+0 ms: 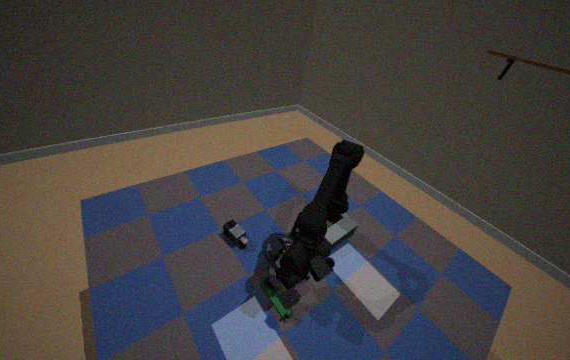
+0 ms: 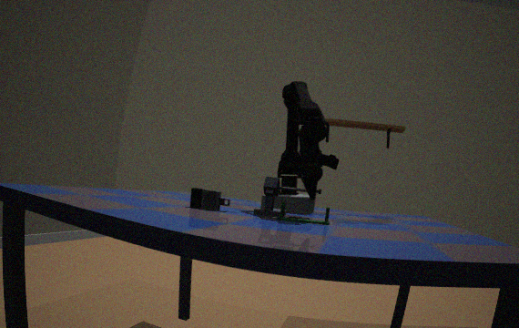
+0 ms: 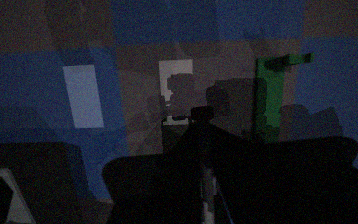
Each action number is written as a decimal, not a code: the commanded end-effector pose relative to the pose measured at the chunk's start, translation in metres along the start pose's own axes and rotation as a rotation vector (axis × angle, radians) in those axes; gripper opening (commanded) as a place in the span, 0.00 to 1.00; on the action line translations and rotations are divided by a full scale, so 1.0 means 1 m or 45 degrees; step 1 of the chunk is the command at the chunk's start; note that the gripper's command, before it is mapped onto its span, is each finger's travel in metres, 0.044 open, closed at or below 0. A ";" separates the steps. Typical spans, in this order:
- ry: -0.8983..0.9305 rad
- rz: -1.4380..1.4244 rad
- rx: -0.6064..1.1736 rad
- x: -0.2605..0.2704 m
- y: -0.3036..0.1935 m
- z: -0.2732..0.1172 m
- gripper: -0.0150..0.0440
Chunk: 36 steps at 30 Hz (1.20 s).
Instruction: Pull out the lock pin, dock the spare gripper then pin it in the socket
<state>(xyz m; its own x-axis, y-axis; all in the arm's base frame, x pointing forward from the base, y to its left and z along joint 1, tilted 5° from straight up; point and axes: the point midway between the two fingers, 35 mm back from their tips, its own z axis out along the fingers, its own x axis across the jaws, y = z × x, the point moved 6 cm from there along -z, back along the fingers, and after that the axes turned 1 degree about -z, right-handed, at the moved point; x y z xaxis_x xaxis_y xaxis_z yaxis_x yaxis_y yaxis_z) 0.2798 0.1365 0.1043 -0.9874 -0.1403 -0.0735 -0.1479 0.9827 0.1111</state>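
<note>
My gripper (image 2: 313, 195) (image 3: 198, 127) is shut on the lock pin, close to its head. The lock pin (image 2: 296, 189) (image 3: 208, 192) lies level. Its thin grey shaft runs from the fingers to the mount's grey socket (image 2: 271, 184); how much of it is still inside the socket cannot be seen. Its dark head shows just past the fingertips in the wrist view. The mount's lower part (image 2: 266, 207) stands on the table, mostly hidden behind the arm in the top view. The spare gripper (image 1: 235, 232) (image 2: 206, 199) lies apart from the mount, its small looped spigot pointing towards the mount's side.
A green bracket (image 1: 278, 303) (image 2: 307, 221) (image 3: 271, 107) with upright ends lies low on the table beside the mount, near the fingers. A pale grey box (image 1: 341, 230) (image 2: 300, 204) stands behind the arm. Bright light patches lie on the checkered table top. The wrist view is dark.
</note>
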 end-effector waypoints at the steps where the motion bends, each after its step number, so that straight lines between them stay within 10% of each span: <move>1: -0.001 0.004 -0.002 -0.001 0.004 0.000 0.25; 36: 0.013 0.006 0.005 -0.002 0.032 0.003 0.25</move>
<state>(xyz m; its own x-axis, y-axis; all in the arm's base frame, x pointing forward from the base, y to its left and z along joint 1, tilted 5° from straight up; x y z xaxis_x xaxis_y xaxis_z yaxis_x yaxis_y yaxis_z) 0.2764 0.1656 0.1035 -0.9882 -0.1408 -0.0605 -0.1468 0.9831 0.1097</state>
